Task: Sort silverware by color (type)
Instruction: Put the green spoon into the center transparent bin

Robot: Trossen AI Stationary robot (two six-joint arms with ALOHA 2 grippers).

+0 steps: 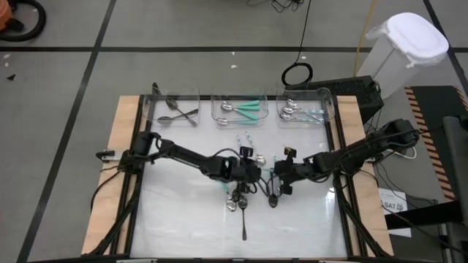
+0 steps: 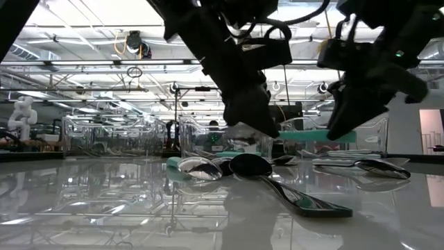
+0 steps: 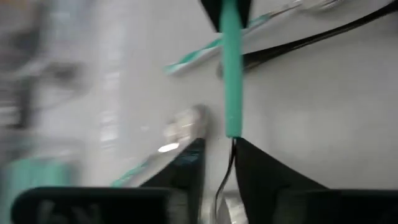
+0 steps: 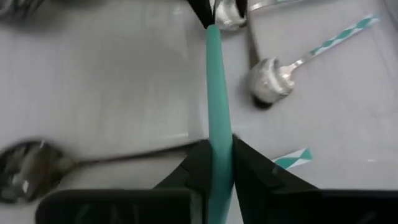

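A utensil with a plain teal handle (image 4: 216,93) hangs level above the table's middle, between my two grippers; it also shows in the low view (image 2: 316,135). Its bowl is hidden. My right gripper (image 1: 281,175) is shut on the handle. My left gripper (image 1: 256,172) faces it and is opening at the handle's other end (image 3: 232,127). Loose silverware lies below: a silver spoon with a teal-and-white striped handle (image 4: 273,81), a dark spoon (image 4: 31,165), and more toward the near edge (image 1: 238,201). My left gripper is opening around the utensil's thin metal neck, where the teal handle ends, coming level from the table's left, along the handle. The utensil is clear of the table. My right gripper pinches the teal handle (image 4: 217,146) between its two fingers (image 4: 255,168), coming level from the table's right. The fingers lie along the handle, which runs back between them out of view. The handle is level and clear of the table.
Three clear bins stand along the far edge: the left one (image 1: 175,109) with dark spoons, the middle one (image 1: 238,109) with teal-handled ones, the right one (image 1: 303,109) with silver and pale ones. Two striped utensils (image 1: 245,139) lie just before the middle bin.
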